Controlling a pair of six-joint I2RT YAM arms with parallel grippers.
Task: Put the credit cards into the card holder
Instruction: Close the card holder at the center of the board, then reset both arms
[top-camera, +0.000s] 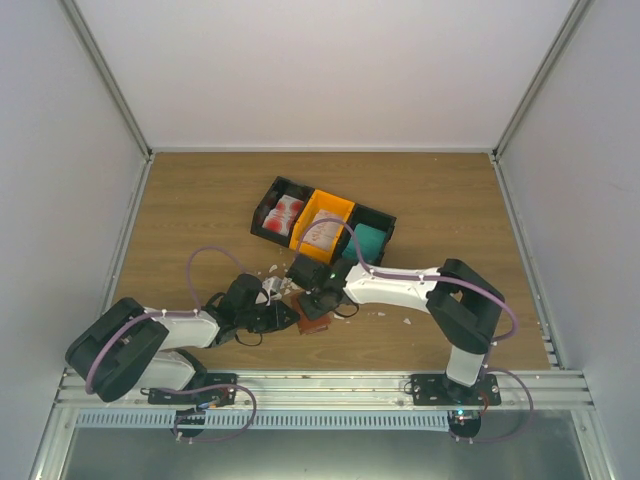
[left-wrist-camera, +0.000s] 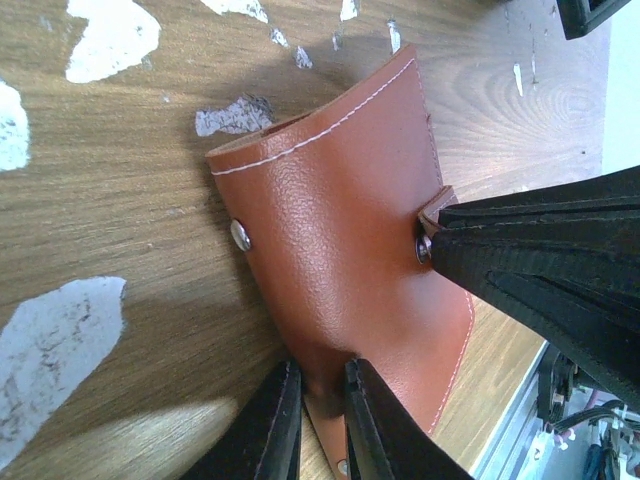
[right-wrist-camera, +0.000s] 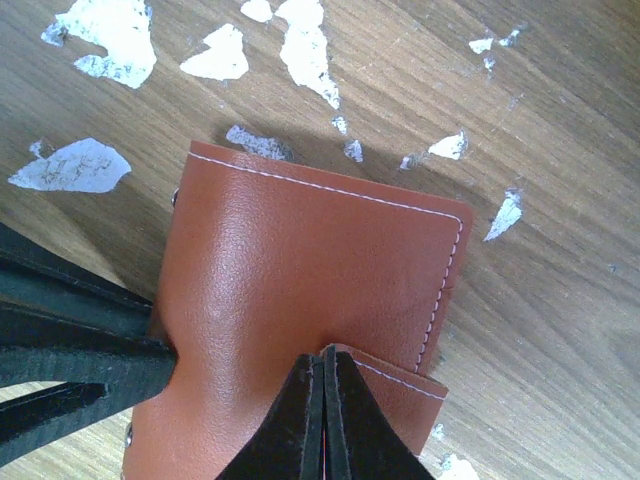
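Black right gripper (right-wrist-camera: 323, 362) pinched tight on the snap tab (right-wrist-camera: 395, 382) of the small flat brown leather card holder (right-wrist-camera: 300, 250); left gripper (left-wrist-camera: 322, 375) clamps the adjacent edge. Holder lies closed, between both arms; thin plastic credit cards (top-camera: 287, 212) wait beyond in black and orange plastic trays (top-camera: 331, 197).

Glossy white link shells (top-camera: 395, 285), bulky rounded black joint housings (top-camera: 465, 305), thin looping lilac cables (top-camera: 210, 249), tapered matte-black tool fingers (left-wrist-camera: 265, 430).
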